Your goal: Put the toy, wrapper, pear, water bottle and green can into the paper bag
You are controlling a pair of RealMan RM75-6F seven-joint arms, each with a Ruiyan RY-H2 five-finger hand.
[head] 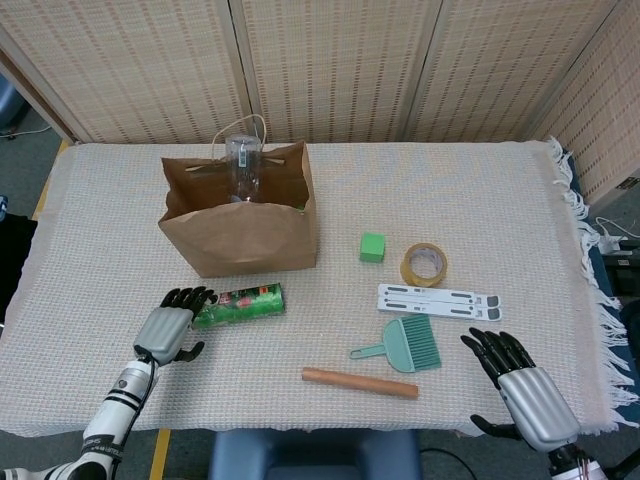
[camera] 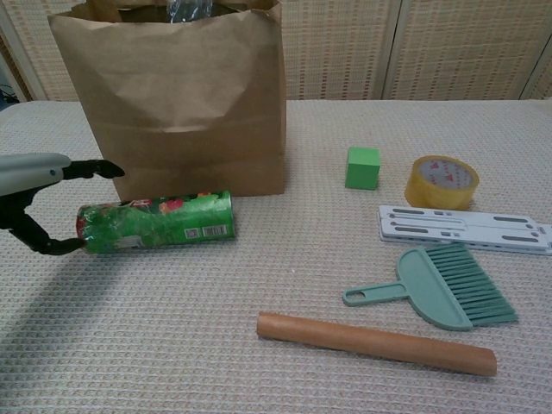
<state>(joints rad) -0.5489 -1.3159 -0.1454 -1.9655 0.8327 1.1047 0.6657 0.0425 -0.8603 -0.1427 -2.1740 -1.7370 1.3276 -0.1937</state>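
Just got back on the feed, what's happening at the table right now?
The left hand is at the end of the green can, which lies on its side in front of the paper bag. Its fingers are spread around the can's end, and no closed grip shows yet. The water bottle already stands in the bag. The right hand rests open near the table's front edge, holding nothing.

left hand (head: 172,328) fingers spread, right hand (head: 522,388) open-fingered

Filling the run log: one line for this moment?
left hand: open, straddling lying green can | right hand: open, idle | brown paper bag: upright
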